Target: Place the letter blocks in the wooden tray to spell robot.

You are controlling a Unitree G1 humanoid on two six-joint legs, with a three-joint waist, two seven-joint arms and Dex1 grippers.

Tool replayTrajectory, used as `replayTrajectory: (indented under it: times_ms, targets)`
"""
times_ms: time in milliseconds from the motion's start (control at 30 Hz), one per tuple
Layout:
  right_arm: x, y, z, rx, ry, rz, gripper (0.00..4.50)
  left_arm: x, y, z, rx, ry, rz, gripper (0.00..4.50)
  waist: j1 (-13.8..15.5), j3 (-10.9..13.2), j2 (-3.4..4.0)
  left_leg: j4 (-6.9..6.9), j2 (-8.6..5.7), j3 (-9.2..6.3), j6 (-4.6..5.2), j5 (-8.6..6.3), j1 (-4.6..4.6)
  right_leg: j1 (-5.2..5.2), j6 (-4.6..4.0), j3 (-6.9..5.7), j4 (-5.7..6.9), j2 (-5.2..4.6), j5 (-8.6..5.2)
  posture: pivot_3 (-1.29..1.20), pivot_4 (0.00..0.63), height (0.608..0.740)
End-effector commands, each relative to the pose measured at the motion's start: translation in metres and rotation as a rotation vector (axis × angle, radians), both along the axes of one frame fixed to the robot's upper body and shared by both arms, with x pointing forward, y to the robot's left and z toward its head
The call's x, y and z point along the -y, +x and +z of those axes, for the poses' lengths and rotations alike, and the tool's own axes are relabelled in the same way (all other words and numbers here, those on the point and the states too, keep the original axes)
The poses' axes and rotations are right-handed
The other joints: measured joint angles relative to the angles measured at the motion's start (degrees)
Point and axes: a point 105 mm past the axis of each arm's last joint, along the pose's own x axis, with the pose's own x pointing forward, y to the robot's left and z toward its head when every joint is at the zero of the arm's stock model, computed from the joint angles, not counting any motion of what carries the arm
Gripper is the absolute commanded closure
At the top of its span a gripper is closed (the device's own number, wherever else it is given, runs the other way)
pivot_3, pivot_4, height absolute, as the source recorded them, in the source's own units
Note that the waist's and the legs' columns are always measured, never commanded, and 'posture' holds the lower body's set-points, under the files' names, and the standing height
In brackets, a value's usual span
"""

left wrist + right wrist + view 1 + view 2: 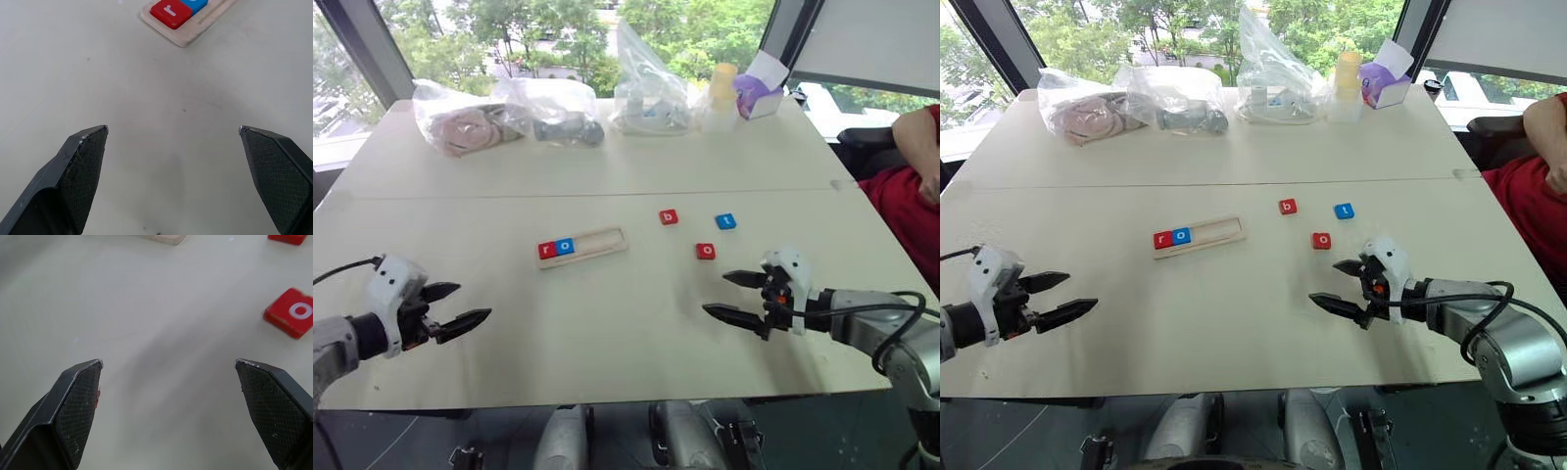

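Inside the pale wooden tray [603,243] sit square glossy red "r" [547,250] and blue "o" [566,247]; at two o'clock lie red "b" [669,217], blue "t" [725,221], red "o" [705,251]. Left gripper [460,305] and right gripper [726,296] gape, holding nothing.

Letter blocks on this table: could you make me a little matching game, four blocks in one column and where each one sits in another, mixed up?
Blocks:
1. red r block
2. red b block
3. blue t block
4. red o block

Places:
A. loose on the table, closest to the right hand
B. at the left end of the wooden tray
C. loose on the table, farthest right of the blocks
D. loose on the table, between the tray and the t

Pairs: 1-B, 2-D, 3-C, 4-A
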Motion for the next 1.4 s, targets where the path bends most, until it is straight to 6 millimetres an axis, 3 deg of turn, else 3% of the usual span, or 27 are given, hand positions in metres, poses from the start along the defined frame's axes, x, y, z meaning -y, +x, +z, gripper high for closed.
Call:
replayTrajectory:
  times_ms: [33,200,300,433,633,900,1033,1067,1267,1400]
  targets:
    - [-0.018,-0.003,0.017,0.025,0.047,0.069,0.02,0.006,0.017,0.013,0.046,0.057,-0.114,0.0,0.17,0.0,0.0,0.0,0.0,0.0,0.0,0.0,0.0,0.0,0.0,0.0,0.0,0.0,0.0,0.0,0.15,0.74]
    - [-0.058,-0.009,0.014,0.038,0.059,0.19,0.02,0.034,0.055,0.015,0.061,0.105,-0.334,0.0,0.19,-0.03,-0.02,-0.01,-0.08,0.11,0.0,0.0,-0.09,-0.05,0.03,-0.07,-0.03,0.02,0.01,0.0,0.15,0.74]
    - [-0.071,-0.008,0.009,0.047,0.063,0.201,0.02,0.054,0.075,0.01,0.058,0.123,-0.45,0.0,0.21,-0.03,-0.03,0.0,-0.21,0.18,0.01,0.0,-0.14,-0.08,0.21,-0.07,-0.03,0.02,0.11,0.0,0.15,0.74]
    - [-0.079,-0.008,0.008,0.062,0.07,0.199,0.02,0.064,0.1,-0.009,0.041,0.2,-0.522,0.0,0.07,-0.04,-0.05,0.06,-0.25,0.18,0.01,0.0,-0.2,-0.11,0.3,-0.06,-0.01,0.04,0.16,0.0,0.15,0.74]
    - [-0.074,-0.011,0.006,0.067,0.074,0.152,0.02,0.079,0.125,-0.023,0.056,0.208,-0.54,0.0,0.17,-0.05,-0.08,0.09,-0.24,0.11,0.02,0.01,-0.2,-0.11,0.48,-0.07,0.04,0.1,0.26,0.0,0.15,0.74]
    - [-0.068,-0.011,0.006,0.075,0.074,0.11,0.02,0.089,0.119,-0.043,-0.03,0.211,-0.656,0.0,0.17,-0.08,-0.09,0.14,-0.24,0.09,0.02,0.01,-0.19,-0.05,0.51,-0.06,0.05,0.08,0.28,0.0,0.15,0.74]
    - [-0.063,-0.008,0.008,0.084,0.068,0.091,0.0,0.092,0.116,-0.046,-0.049,0.195,-0.693,1.29,0.18,-0.09,-0.09,0.13,-0.25,0.09,0.02,0.01,-0.19,-0.04,0.52,-0.06,0.05,0.07,0.28,0.0,0.15,0.74]
    - [-0.062,-0.007,0.008,0.085,0.066,0.086,0.0,0.092,0.116,-0.046,-0.046,0.197,-0.692,1.39,0.18,-0.09,-0.08,0.13,-0.25,0.08,0.02,0.01,-0.19,-0.04,0.52,-0.06,0.05,0.07,0.28,0.0,0.15,0.74]
    - [-0.037,0.002,0.019,0.11,0.092,-0.024,0.0,0.101,0.116,-0.034,-0.003,0.182,-0.745,1.39,0.32,-0.12,-0.08,0.15,-0.26,0.04,0.02,0.01,-0.19,0.0,0.55,-0.07,0.05,0.05,0.29,0.0,0.15,0.74]
    - [-0.016,0.002,0.024,0.12,0.107,-0.11,0.0,0.117,0.101,-0.026,0.013,0.187,-0.888,1.39,0.28,-0.12,-0.08,0.14,-0.27,0.02,0.02,0.01,-0.19,0.01,0.58,-0.07,0.04,0.04,0.31,0.0,0.15,0.74]
